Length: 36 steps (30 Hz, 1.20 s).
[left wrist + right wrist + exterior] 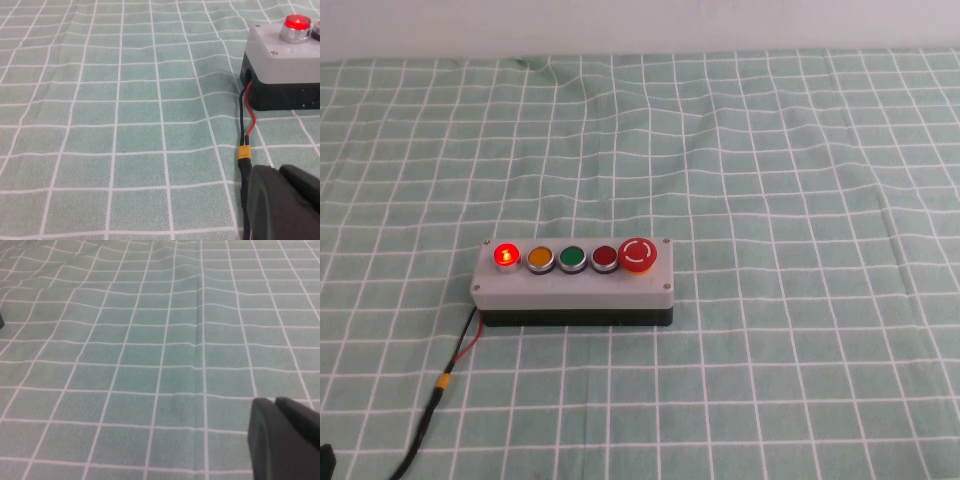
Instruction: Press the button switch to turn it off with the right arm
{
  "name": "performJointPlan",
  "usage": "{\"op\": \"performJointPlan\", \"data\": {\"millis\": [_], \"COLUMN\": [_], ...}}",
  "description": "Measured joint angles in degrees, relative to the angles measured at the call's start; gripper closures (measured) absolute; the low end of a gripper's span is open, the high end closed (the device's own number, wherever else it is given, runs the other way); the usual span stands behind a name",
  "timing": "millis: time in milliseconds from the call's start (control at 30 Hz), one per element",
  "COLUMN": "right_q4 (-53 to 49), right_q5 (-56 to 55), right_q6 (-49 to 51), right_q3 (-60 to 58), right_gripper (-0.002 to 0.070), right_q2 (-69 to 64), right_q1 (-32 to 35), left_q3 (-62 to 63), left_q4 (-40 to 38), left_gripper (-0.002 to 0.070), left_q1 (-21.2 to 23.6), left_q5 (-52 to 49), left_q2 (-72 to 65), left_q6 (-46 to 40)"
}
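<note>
The button switch (506,256) is a small round bright-red button, lit, at the left end of the grey box (575,288), next to the orange button (540,257). It also shows in the left wrist view (297,23). My right gripper (276,402) is shut and empty, low over bare cloth; only a dark corner of the box shows in its view, at the left edge. The right arm is out of the high view. My left gripper (279,171) is shut and empty, close to the box's cable (245,135), short of the box's left end.
The row also holds a green button (571,257), a darker red button (604,257) and a large red mushroom button (639,254). A black and red cable (440,385) runs from the box to the near left. A green checked cloth (800,200) covers the table.
</note>
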State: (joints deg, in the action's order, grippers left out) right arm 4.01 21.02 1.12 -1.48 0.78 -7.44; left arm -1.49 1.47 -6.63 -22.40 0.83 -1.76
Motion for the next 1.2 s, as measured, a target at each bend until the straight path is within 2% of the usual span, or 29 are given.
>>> {"op": "performJointPlan", "data": {"millis": [333,800,1200], "right_q4": [0.0,0.0,0.0], "right_q5": [-0.8,-18.7,-24.1], "right_q6": [0.0,0.0,0.0], "right_q3": [0.0,0.0,0.0], "right_gripper": [0.0693,0.0692,0.0692], "right_q2": [0.0,0.0,0.0], "right_q1": [0.0,0.0,0.0], "left_q3": [0.0,0.0,0.0], "left_q4": [0.0,0.0,0.0], "left_gripper": [0.0678,0.0678,0.0678], "left_q1": [0.0,0.0,0.0], "left_q5": [0.0,0.0,0.0], "left_q2": [0.0,0.0,0.0], "left_q6": [0.0,0.0,0.0]}}
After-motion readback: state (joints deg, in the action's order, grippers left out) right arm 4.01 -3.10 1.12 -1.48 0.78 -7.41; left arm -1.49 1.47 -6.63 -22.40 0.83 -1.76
